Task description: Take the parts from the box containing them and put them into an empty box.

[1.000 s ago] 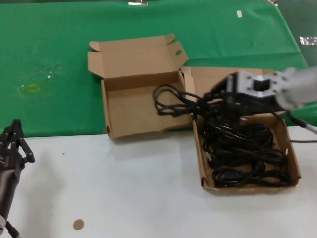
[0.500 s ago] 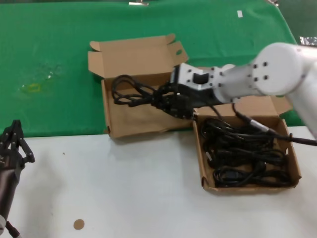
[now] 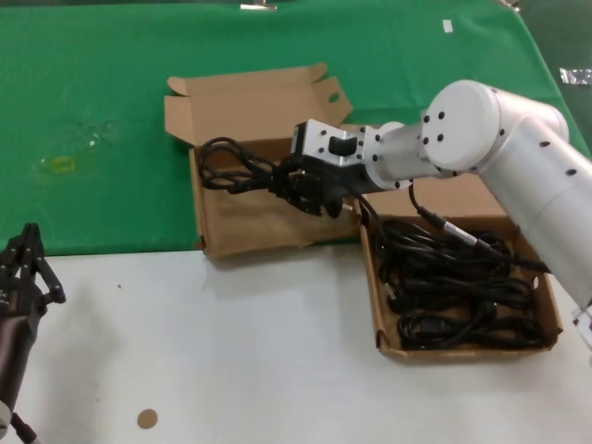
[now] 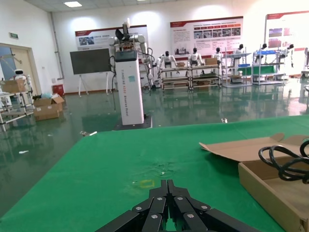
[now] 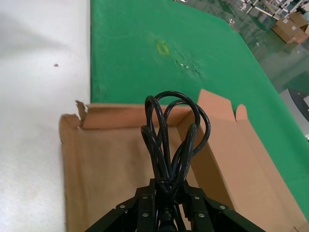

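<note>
My right gripper (image 3: 285, 182) is shut on a coiled black power cord bundle (image 3: 233, 166), holding it above the empty box (image 3: 242, 220) with the wavy lid flap. From the right wrist the cord's loops (image 5: 173, 135) stick out ahead of the right gripper (image 5: 166, 186) over the box's bare floor (image 5: 111, 164). The box containing the parts (image 3: 548, 305) stands to the right, with several more black cord bundles (image 3: 453, 282) inside. At the lower left edge my left gripper (image 3: 28, 254) is parked, its fingers (image 4: 168, 189) pressed together and holding nothing.
Both boxes straddle the border between the green cloth (image 3: 92, 111) and the white table (image 3: 231, 351). A small brown disc (image 3: 146, 418) lies near the front edge. My right arm (image 3: 490, 139) reaches across the full box's lid.
My right gripper has carried the cord bundle leftward, from above the full box to over the empty box. The left arm has stayed still.
</note>
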